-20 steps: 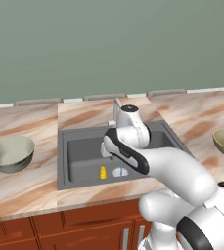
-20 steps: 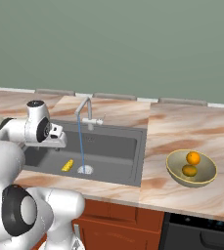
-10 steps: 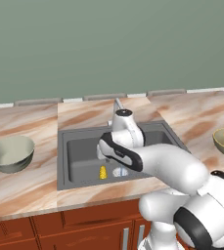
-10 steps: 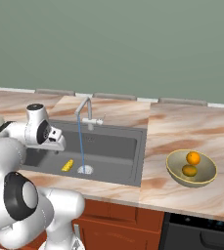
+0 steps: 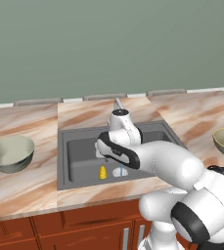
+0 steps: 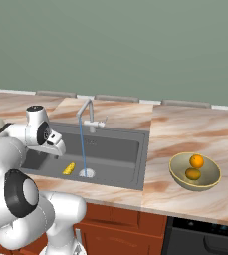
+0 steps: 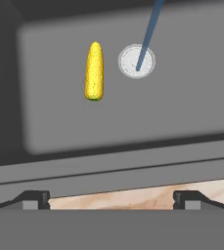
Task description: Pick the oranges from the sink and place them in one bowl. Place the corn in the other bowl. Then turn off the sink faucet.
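Our gripper spread wide, empty, above sink edge; corn lies ahead, slightly left, its long axis pointing away from us.

matt dark-grey rectangular sink basin — smooth; glossy marbled tan stone-look countertop; knobbly yellow corn cob; brushed silver metal-look faucet; reddish-brown wood-look cabinet fronts — satin sheen.

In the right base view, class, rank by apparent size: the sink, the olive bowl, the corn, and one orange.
1. the sink
2. the olive bowl
3 and 4. the corn and the upper orange look much alike, and the orange sits nearer the camera, so I won't rank them.
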